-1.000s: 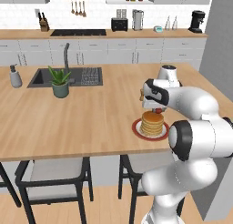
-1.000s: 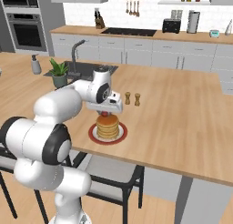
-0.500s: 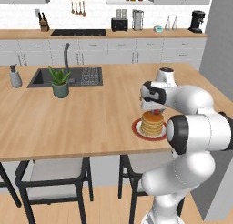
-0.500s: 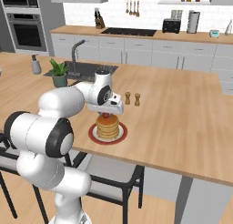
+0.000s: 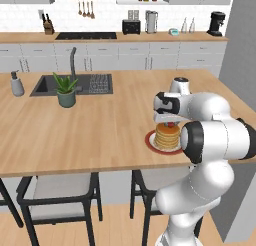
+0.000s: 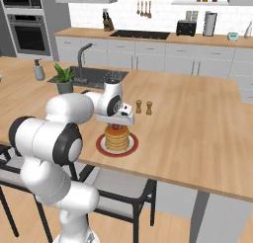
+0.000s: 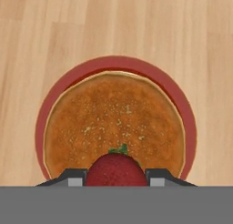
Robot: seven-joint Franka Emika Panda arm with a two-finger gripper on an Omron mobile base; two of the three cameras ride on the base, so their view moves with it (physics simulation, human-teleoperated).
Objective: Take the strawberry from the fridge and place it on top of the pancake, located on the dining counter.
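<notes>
Red strawberry (image 7: 115, 170): dark red, with a small green cap, held between the two finger tips of the end effector (image 7: 115, 176); in the hand view it sits just above the near edge of the pancake top.
End effector: closed on the strawberry, one finger tip on each side of it; in the left base view the end effector (image 5: 170, 123) hangs right above the stack, and the same in the right base view (image 6: 116, 125). If the berry already touches the pancake, I cannot tell.
Pancake (image 7: 113, 123): golden-brown round stack, with small light specks on the top; it lies in the middle of the plate.
Plate (image 7: 59, 89): round, with a red rim that shows all around the stack.
Tabletop (image 5: 100, 125): light wood; the plate stands near its front edge, on the right part in the left base view.
Shakers (image 6: 143, 106): two small brown ones, standing just beside each other behind the plate, a little to the right in the right base view.
Sink (image 5: 75, 84): dark, sunk into the far left part of the tabletop, with a grey tap (image 5: 73, 60) at its front side.
Plant (image 5: 65, 89): green, in a grey pot, at the front edge of the sink.
Soap bottle (image 5: 17, 84): grey, left of the sink.
Chairs (image 5: 60, 190): three with dark frames, under the front edge of the tabletop.
</notes>
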